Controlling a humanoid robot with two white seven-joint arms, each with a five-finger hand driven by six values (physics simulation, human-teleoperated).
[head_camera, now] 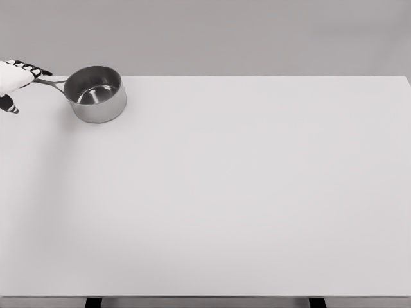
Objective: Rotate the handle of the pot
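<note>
A small steel pot (96,94) stands upright at the far left of the white table (244,192), near its back edge. Its thin handle (51,83) points left. My left hand (26,86) comes in at the picture's left edge and reaches the handle's end. Its black-tipped fingers (37,68) stretch out just above the handle, and the thumb (11,107) hangs well below it, so the hand is open around the handle's end without closing on it. Most of the hand and all of the arm are cut off by the frame. The right arm is out of view.
The table's back edge runs just behind the pot, with a grey wall beyond it. Two dark table legs (94,302) show under the front edge.
</note>
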